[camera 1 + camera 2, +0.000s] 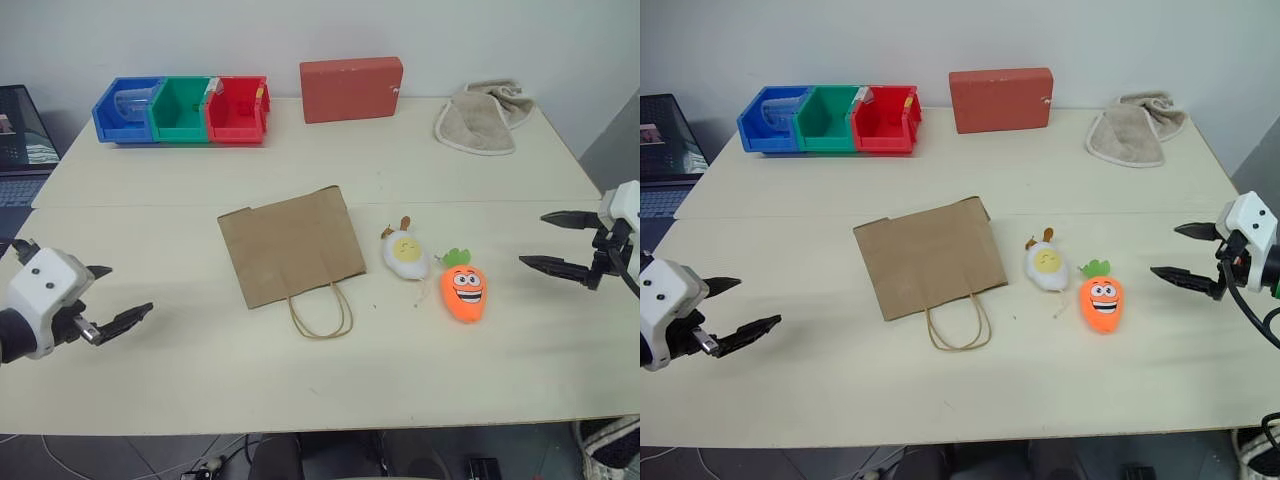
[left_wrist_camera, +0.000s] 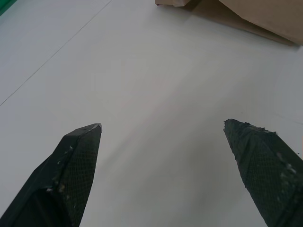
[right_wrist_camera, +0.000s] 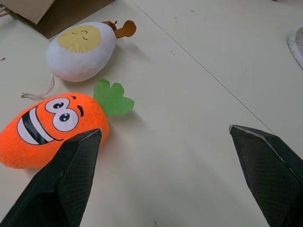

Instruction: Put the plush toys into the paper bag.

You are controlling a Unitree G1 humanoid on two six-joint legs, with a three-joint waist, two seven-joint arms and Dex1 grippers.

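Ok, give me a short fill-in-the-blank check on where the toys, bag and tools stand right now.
1. The paper bag lies ____ on the table, handles toward the robot.
2. The toy nearest the right tool is the ____.
3. The egg toy lies between the bag and the ____.
4. Both tools, left tool included, are ____ and hold nothing.

Missing words: flat; carrot; carrot; open

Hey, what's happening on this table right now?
A two-armed robot is set up to put two plush toys into a paper bag, but nothing is held yet. The bag lies flat on the table, handles toward the robot. The egg toy and carrot toy lie just right of it, side by side. The right claw hangs open to the right of the carrot; the left claw is open, off to the bag's left.
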